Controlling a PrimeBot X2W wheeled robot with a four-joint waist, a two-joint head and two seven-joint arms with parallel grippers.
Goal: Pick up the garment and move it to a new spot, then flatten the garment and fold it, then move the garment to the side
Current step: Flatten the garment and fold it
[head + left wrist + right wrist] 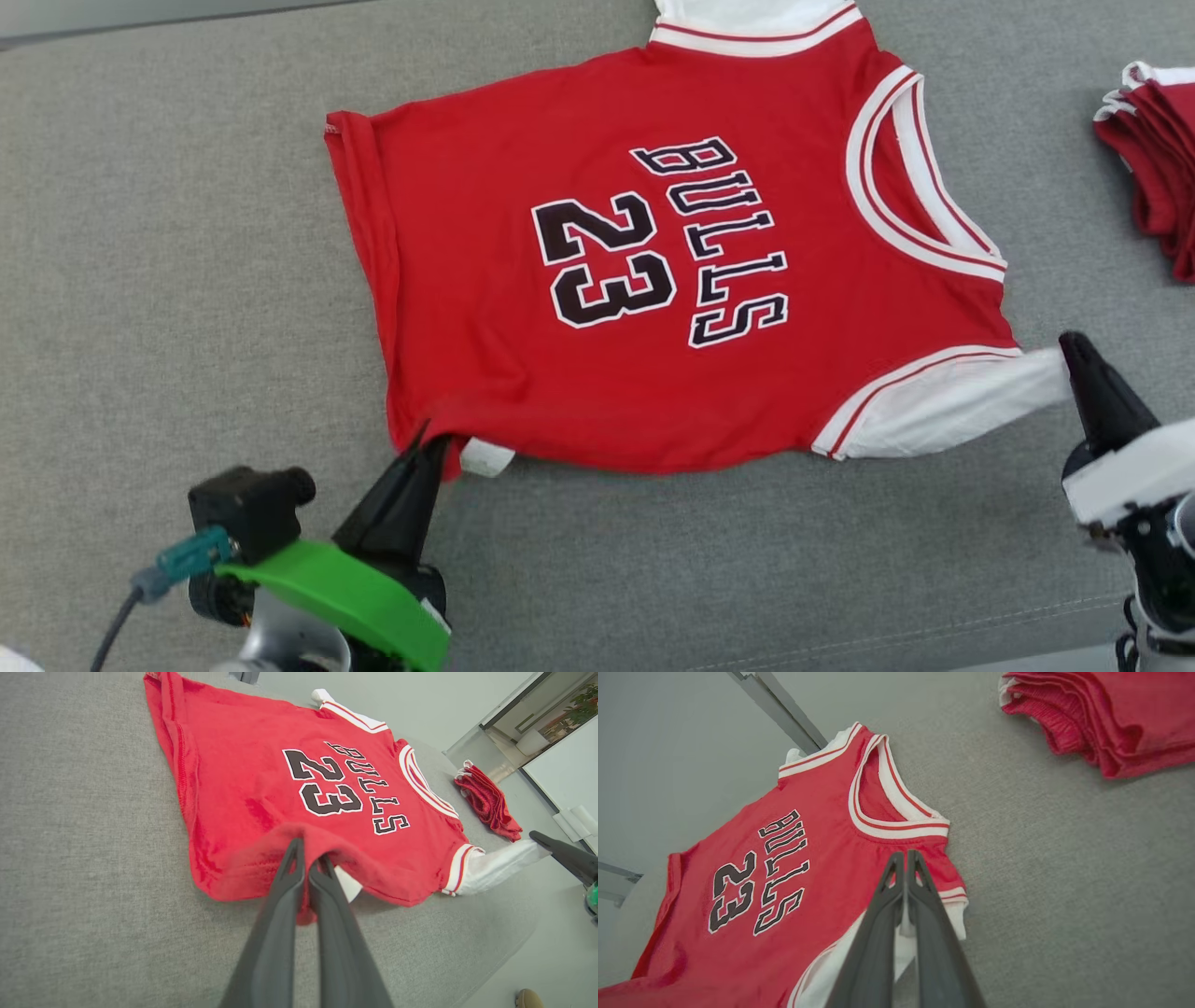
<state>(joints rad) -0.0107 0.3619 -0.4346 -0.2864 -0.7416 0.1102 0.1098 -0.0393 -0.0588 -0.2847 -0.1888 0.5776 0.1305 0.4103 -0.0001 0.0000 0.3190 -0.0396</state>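
The jersey (pixel 653 308) is being held spread on the grey surface (pixel 168 280). Its hem corner (pixel 467 431) is being pinched by the closed left end effector (pixel 431 446) and its sleeve (pixel 952 406) by the closed right end effector (pixel 1072 350), seemingly to stretch it flat for folding.

Grey fabric worktop (pixel 140 233). Stack of folded red garments (pixel 1158 159) with white trim lies on it near 3 o'clock in head view. Shoe tip (pixel 529 997) on floor (pixel 560 961) at 5 o'clock, left wrist view.
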